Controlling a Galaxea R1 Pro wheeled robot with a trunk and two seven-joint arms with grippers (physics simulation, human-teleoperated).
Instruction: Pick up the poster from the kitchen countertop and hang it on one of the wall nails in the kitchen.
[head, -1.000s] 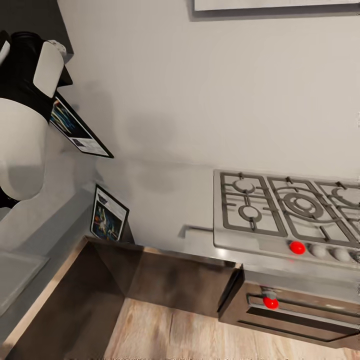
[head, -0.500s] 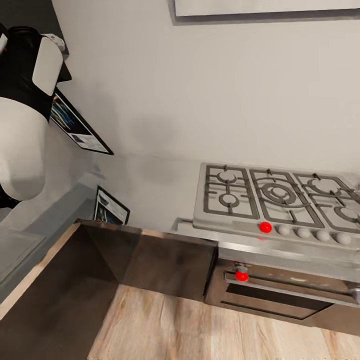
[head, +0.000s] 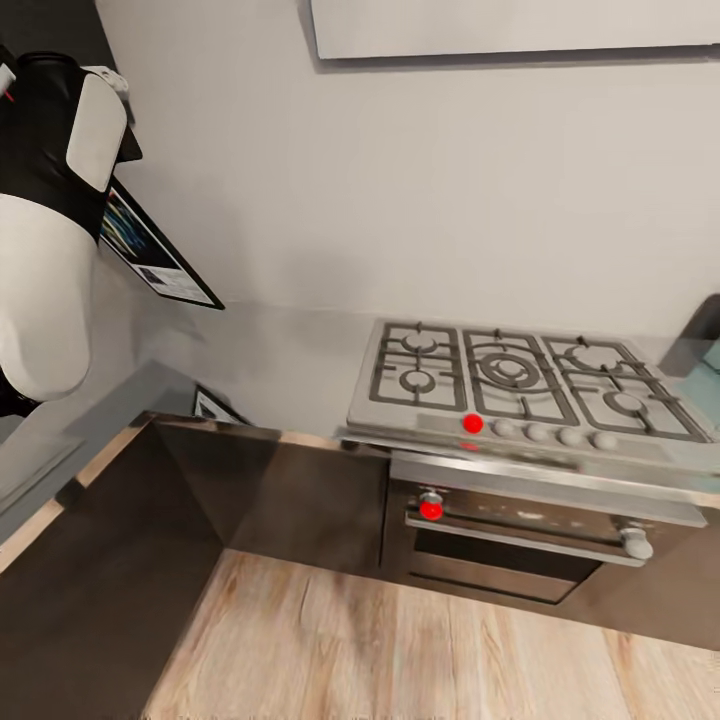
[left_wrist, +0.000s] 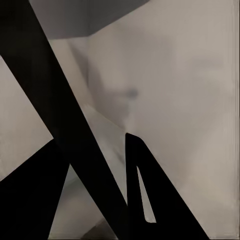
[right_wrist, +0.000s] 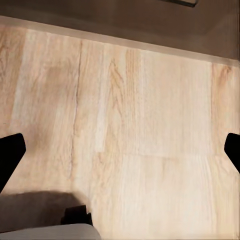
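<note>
The steel gas hob (head: 520, 390) is now being shown further left than a second ago, the head camera having turned. The smooth pale-grey kitchen countertop (head: 290, 350) is being seen above dark glossy cabinets (head: 280, 500). The black-framed Star Wars poster (head: 155, 255) is being held tilted near the wall, clamped edge-on between the left gripper (left_wrist: 95, 170) fingers. The right gripper (right_wrist: 120, 150) is being held wide open and empty over the wooden floor (right_wrist: 130, 125).

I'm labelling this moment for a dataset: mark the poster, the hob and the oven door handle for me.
poster (head: 160, 260): head view, on its printed face below the left arm.
hob (head: 520, 385): head view, on the centre burner grate.
oven door handle (head: 520, 528): head view, mid-bar.
</note>
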